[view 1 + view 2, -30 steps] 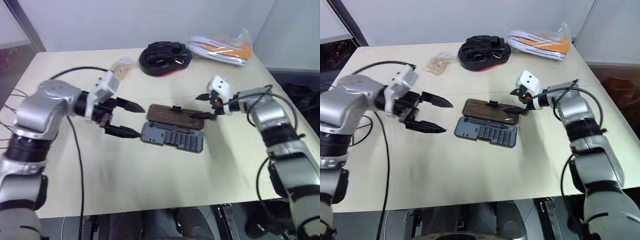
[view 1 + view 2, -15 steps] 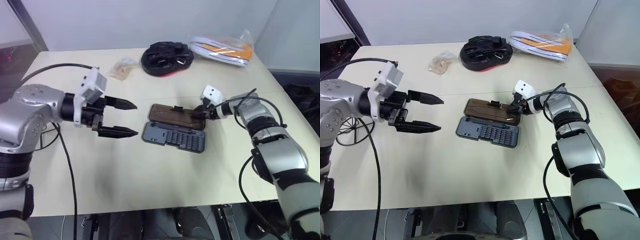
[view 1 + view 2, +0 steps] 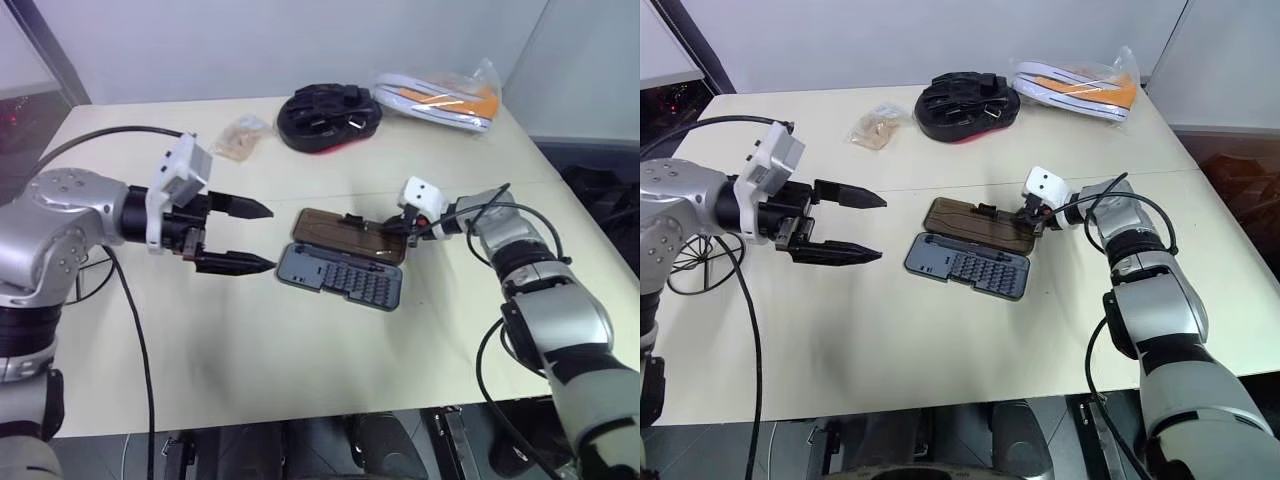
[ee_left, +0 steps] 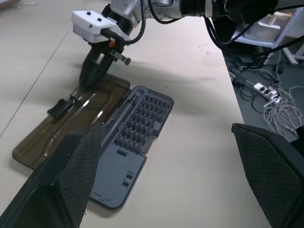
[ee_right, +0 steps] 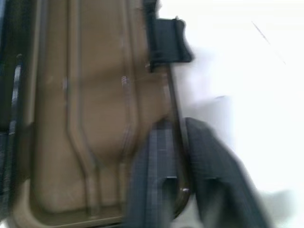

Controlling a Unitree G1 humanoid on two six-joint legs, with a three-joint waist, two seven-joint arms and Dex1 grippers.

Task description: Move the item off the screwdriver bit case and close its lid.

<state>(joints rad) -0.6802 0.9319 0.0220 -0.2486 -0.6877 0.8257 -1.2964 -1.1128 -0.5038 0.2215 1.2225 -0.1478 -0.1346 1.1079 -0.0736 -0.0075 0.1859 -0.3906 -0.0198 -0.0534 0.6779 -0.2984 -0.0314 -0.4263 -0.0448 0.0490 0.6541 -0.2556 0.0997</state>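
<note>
Flat dark grey plastic bit case (image 3: 967,266) lies open on the desk (image 3: 940,340). Right pincer (image 3: 1031,221) is clamped on its smoky-brown translucent lid's (image 3: 978,225) edge. Left pincer (image 3: 855,225) hangs spread wide, well apart.

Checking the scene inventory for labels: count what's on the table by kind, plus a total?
Screwdriver bit case, open, with its lid laid flat: 1
Black bundle of straps: 1
Clear bag of white-and-orange items: 1
Small clear packet with tan contents: 1
Total: 4
</note>
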